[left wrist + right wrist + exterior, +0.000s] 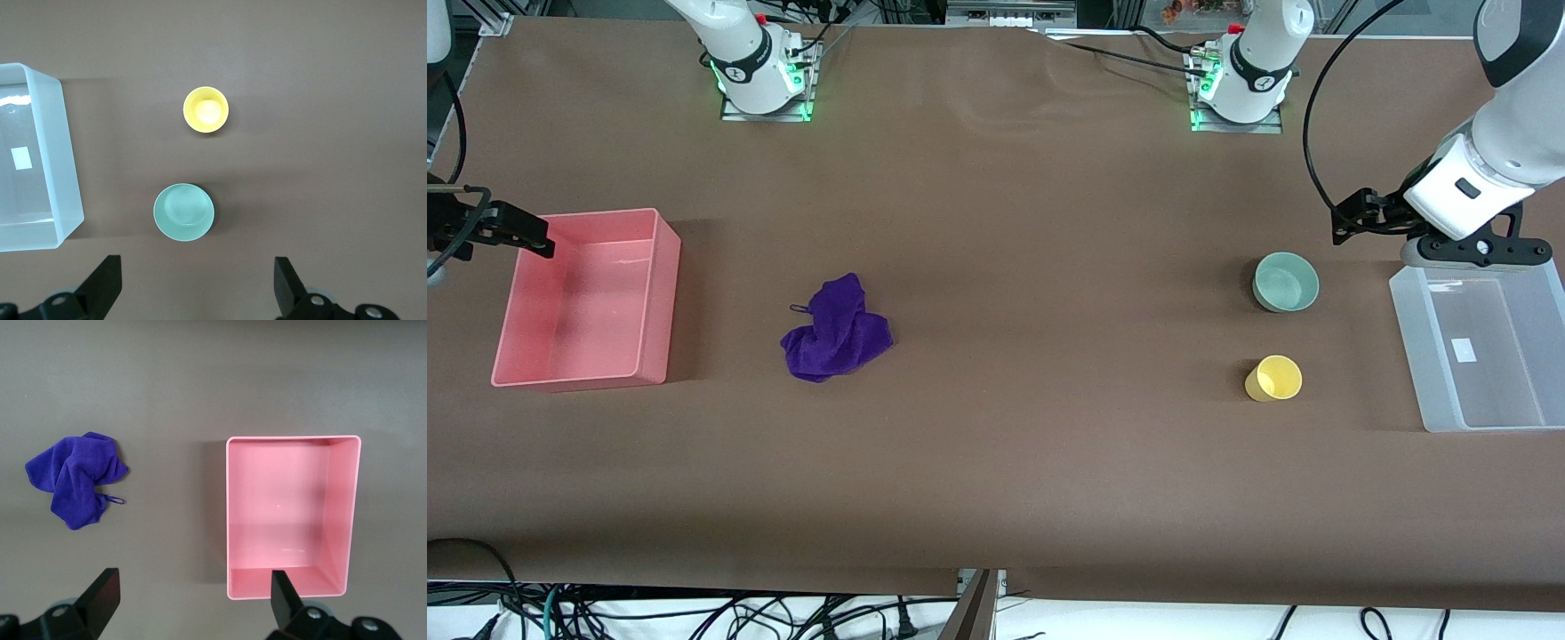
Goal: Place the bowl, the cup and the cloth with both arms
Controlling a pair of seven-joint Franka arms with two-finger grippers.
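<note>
The pale green bowl [1286, 282] stands upright on the table toward the left arm's end; it also shows in the left wrist view [184, 212]. The yellow cup [1274, 379] stands nearer the front camera than the bowl and apart from it, seen too in the left wrist view [206, 110]. A crumpled purple cloth [836, 331] lies toward the right arm's end, also in the right wrist view [77, 479]. My left gripper [1352, 218] [198, 280] hangs open and empty, high over the table by the clear bin's corner. My right gripper [507, 227] [193, 600] hangs open and empty over the pink bin's edge.
An empty pink bin [667, 302] [230, 520] sits at the right arm's end of the table. An empty clear plastic bin [1405, 329] [67, 173] sits at the left arm's end, beside the bowl and cup. Brown table surface lies between cloth and bowl.
</note>
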